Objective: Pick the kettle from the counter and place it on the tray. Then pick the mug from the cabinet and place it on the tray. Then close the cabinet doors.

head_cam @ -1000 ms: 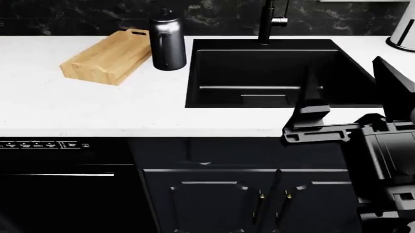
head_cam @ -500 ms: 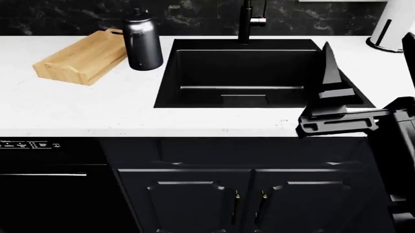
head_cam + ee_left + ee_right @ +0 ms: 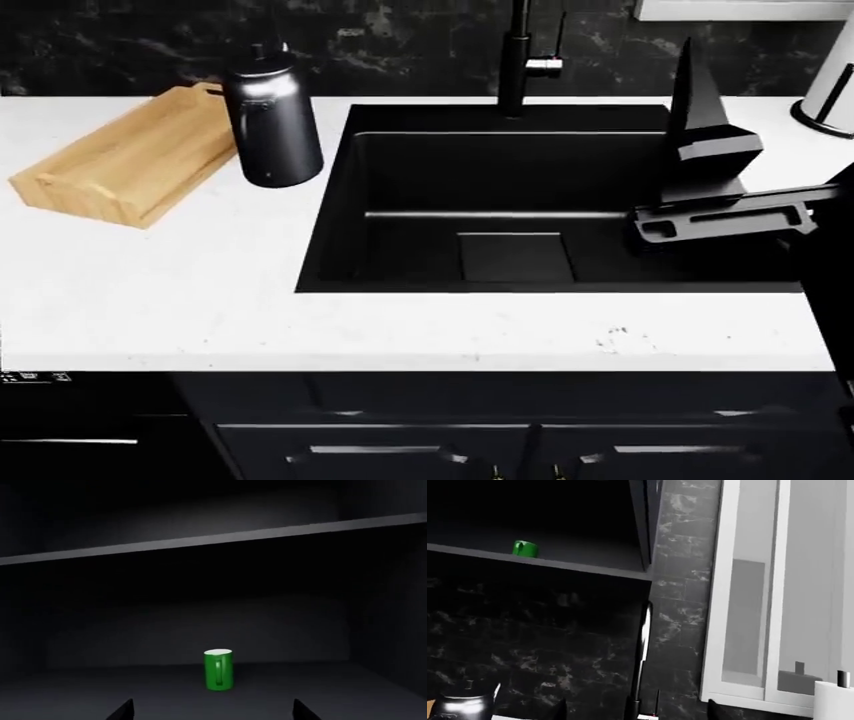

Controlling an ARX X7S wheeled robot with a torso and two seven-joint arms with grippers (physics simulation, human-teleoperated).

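The black kettle (image 3: pixel 274 125) stands upright on the white counter (image 3: pixel 160 300), close to the right end of the wooden tray (image 3: pixel 120 165), left of the sink. The tray holds nothing. The green mug (image 3: pixel 218 669) stands upright on a shelf inside the dark open cabinet, handle facing the camera. My left gripper (image 3: pixel 212 716) is open and level with the mug, short of it. The mug also shows small in the right wrist view (image 3: pixel 526 549), with the kettle's lid (image 3: pixel 464 705) below it. My right gripper (image 3: pixel 637 714) is open and empty, raised over the sink's right side, one finger (image 3: pixel 697 100) pointing up.
A black sink (image 3: pixel 534 200) with a black faucet (image 3: pixel 521 55) fills the counter's middle. A paper towel roll (image 3: pixel 834 80) stands at the far right. A white glass-fronted cabinet panel (image 3: pixel 774 590) hangs right of the dark cabinet. Dark lower cabinets (image 3: pixel 534 440) sit below the counter.
The head view has shifted, so the counter looks closer. My right gripper has risen from the counter's front edge to over the sink's right side. Kettle and tray have not moved on the counter.
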